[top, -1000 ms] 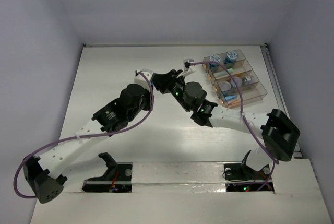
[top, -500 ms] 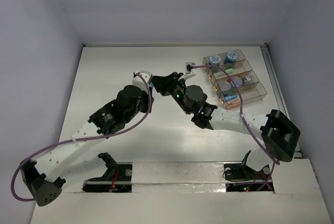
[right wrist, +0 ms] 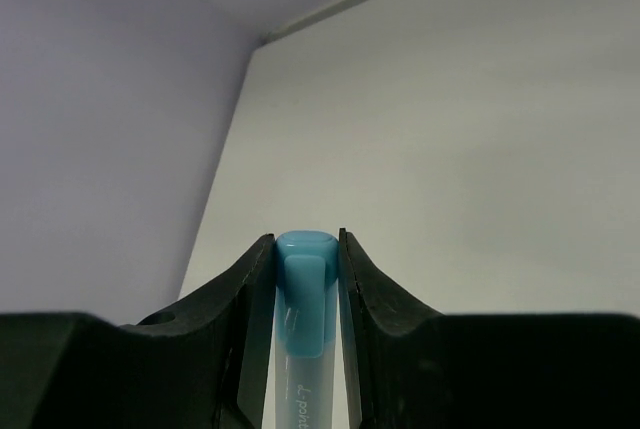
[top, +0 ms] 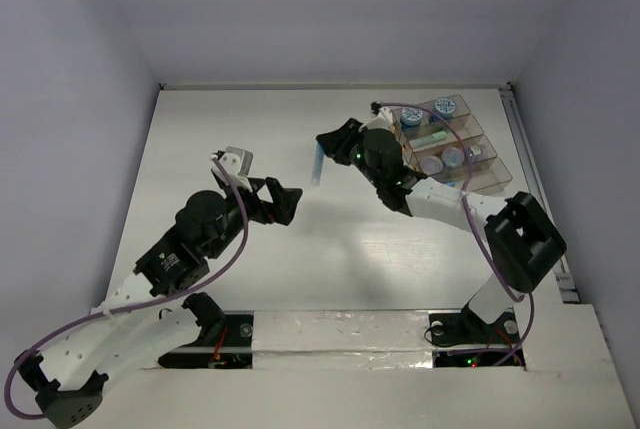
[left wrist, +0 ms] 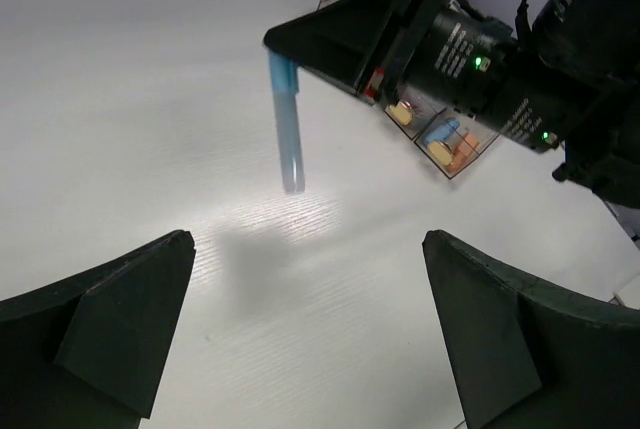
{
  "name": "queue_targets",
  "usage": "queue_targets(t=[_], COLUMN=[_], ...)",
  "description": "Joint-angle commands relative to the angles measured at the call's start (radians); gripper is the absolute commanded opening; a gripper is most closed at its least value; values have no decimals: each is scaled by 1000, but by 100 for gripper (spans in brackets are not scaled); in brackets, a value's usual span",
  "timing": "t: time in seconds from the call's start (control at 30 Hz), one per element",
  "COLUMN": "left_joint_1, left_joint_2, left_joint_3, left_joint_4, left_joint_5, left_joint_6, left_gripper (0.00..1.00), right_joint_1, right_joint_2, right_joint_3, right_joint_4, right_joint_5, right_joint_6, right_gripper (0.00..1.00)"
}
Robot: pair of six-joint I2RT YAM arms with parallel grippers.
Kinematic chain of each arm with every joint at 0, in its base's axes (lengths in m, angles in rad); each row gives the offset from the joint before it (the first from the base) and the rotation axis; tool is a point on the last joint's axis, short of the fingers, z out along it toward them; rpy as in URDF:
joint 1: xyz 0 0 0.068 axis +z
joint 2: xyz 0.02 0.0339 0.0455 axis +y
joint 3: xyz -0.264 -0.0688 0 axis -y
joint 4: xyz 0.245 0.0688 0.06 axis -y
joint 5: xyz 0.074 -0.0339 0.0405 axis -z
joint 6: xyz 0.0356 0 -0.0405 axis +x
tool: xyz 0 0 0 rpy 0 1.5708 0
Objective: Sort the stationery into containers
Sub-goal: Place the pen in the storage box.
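Note:
My right gripper point(top: 326, 141) is shut on the capped end of a light-blue stick point(top: 316, 163), which hangs above the table's middle. In the right wrist view the stick point(right wrist: 305, 339) sits tight between both fingers. The left gripper point(top: 290, 203) stands open and holds nothing, below and left of the stick, apart from it. Its wrist view shows the stick point(left wrist: 287, 129) held under the right gripper point(left wrist: 345, 34), with the left fingers point(left wrist: 110, 339) wide apart. The containers point(top: 500, 175) stand at the right, holding blue rolls point(top: 441, 107), small jars point(top: 453, 156) and a pale stick point(top: 430, 136).
The right arm's purple cable point(top: 462, 184) loops over the bins. White walls close the table at the back and both sides. The arm bases point(top: 460, 334) sit at the near edge.
The left gripper has opened, let go of the light-blue stick and risen a little. The right gripper has carried the stick down and toward the back.

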Motion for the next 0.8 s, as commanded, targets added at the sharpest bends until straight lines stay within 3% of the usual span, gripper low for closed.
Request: queue_targets(t=[0.0,0.27,0.5,0.77], left_joint_1=[3,3,3,3], left_joint_2=[-52,-65,-81,-75], left_joint_3=[-13,14,-10,-23], left_joint_4=[3,-20,15,8], left_joint_5=[-23,-52,-11,28], left_joint_6=[3,54,79,73], left_gripper=[99,99,99,99], right_joint_1=[-46,-215,-556,-764], right_joint_2=[-15,-64,-141,-71], right_joint_3=[62,-16,-127,-98], right_joint_4=[-3,-50,-72,-81], right_joint_5=[3,30,-2,-34], right_joint_6=[6,-35,-52,-17], right_gripper=[0,0,0,0])
